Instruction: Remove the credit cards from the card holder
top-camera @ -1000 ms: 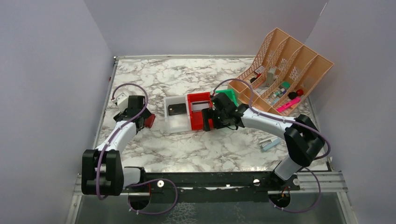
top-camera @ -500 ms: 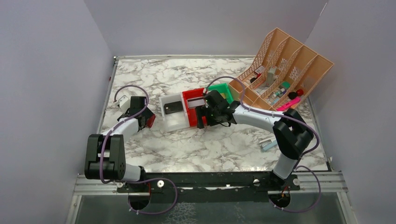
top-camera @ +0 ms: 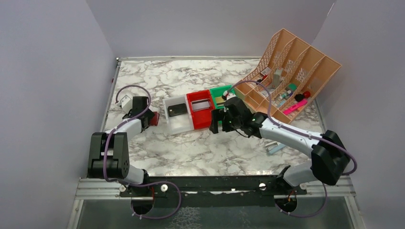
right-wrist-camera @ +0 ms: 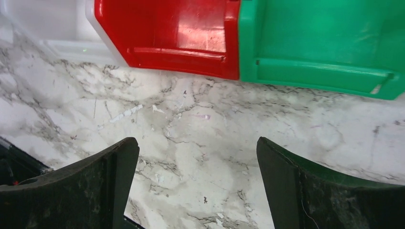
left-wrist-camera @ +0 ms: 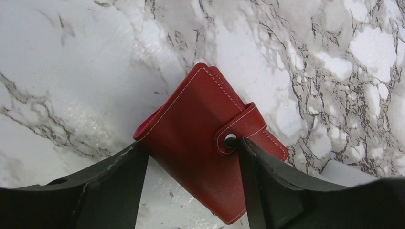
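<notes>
Near the left edge of the desk [top-camera: 191, 152], the left end effector [top-camera: 145, 117] is down over the card holder [top-camera: 153, 119]. From overhead, most of the card holder is hidden by the arm and only a red sliver shows. The left wrist view shows it more fully: the card holder [left-wrist-camera: 200, 157] lies flat on the marble, folded shut with its strap snapped. It sits at an angle between the two dark fingers [left-wrist-camera: 114, 181]. Both fingers overlap its edges, set at a middling width, but I cannot tell whether they are pinching it or only flanking it. Its near corner shows between them.

To the right, three small bins sit in a row, touching:
- **White bin** [top-camera: 173, 125]: a black card [top-camera: 177, 110] lies in it.
- **Red bin** [top-camera: 201, 119]: it holds a grey card [top-camera: 201, 104].
- **Green bin** [top-camera: 223, 92]: it is partly covered by the right arm and cable, so its contents are hard to make out.

The right end effector [top-camera: 216, 122] is just in front of the red and green bins. Its fingers are spread wide over bare marble and hold nothing. Its own camera catches the bins' front parts.

At the far right corner stands a peach mesh rack [top-camera: 296, 62] of small items too tiny to name.
</notes>
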Available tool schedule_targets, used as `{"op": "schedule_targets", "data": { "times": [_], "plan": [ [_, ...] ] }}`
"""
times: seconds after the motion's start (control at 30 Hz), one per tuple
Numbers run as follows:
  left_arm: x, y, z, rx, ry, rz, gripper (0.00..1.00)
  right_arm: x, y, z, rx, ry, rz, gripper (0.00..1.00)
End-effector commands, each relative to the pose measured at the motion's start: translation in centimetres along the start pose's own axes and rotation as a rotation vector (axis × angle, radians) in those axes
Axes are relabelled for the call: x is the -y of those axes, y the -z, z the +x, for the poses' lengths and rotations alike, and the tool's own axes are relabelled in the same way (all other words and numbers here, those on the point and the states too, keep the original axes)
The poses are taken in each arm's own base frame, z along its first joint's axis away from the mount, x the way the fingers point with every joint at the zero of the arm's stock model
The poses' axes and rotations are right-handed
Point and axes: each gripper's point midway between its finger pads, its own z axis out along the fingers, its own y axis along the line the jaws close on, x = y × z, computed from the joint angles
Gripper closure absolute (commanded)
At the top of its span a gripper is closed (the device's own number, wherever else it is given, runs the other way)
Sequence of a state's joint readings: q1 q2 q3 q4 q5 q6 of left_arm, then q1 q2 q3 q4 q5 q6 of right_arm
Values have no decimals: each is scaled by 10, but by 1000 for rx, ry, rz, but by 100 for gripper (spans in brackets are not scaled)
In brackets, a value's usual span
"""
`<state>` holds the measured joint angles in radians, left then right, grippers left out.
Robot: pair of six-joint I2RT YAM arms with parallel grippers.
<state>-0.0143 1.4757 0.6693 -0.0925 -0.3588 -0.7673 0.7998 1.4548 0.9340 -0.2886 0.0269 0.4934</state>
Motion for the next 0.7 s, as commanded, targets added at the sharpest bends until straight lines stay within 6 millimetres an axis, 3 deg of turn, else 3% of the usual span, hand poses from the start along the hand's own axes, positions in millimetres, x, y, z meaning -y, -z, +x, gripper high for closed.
{"op": "schedule_targets", "data": {
  "times": [0.0,0.2,0.47,0.67],
  "plan": [
    [-28,8,41,-116,-19,-23,35,23,16,-10,107,-38,123,1],
    [-32,20,52,-117,0,43,43,42,29,-6,146,-60,198,1],
    [-31,47,80,-196,23,183,43,49,40,11,133,-109,204,1],
    [-45,72,94,-188,110,244,42,51,65,18,163,-158,178,1]
  ]
}}
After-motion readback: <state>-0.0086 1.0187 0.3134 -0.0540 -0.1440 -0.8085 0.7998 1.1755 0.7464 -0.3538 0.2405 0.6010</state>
